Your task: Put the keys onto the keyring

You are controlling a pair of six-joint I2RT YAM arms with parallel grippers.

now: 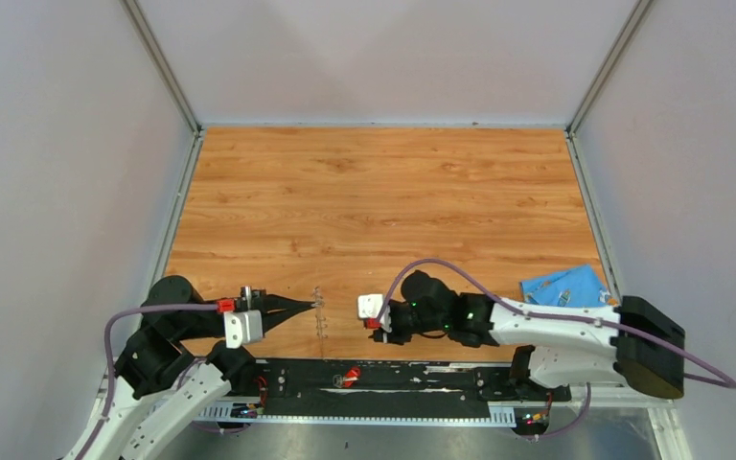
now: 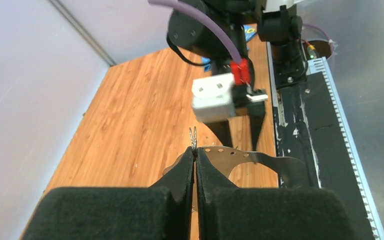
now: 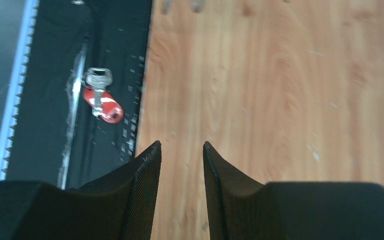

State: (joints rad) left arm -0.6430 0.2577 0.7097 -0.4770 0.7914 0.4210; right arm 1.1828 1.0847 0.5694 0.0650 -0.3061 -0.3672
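Two pairs of jaws, Mia: how do they stand?

The left gripper [image 2: 195, 149] has its jaws pressed together, Tom, with the thin rim of the keyring [image 2: 217, 149] pinched at the very tips. The right gripper [image 3: 180, 145] has its jaws parted by a moderate gap. Only bare wood shows between them.

How does the keyring lie?

From the left wrist, two fine metal ends stick up just above the fingertips. A thin grey band with small holes curves away from them toward the right of the frame. In the top view it is only a faint line running up and down the frame, just off the left tips at lower centre, between the two grippers.

And the keys?

I can see the red-headed key [image 3: 101, 100] in the right wrist view. It lies flat on the black strip [image 3: 45, 125] at the left of the frame, just beside the wood of the table [image 1: 393, 211] and apart from the right fingers. Its long axis runs nearly up and down the frame, with the metal end toward the top and the red head toward the lower right.

Anything else further out?

A blue cloth [image 1: 565, 286] lies at the right edge of the table in the top view.
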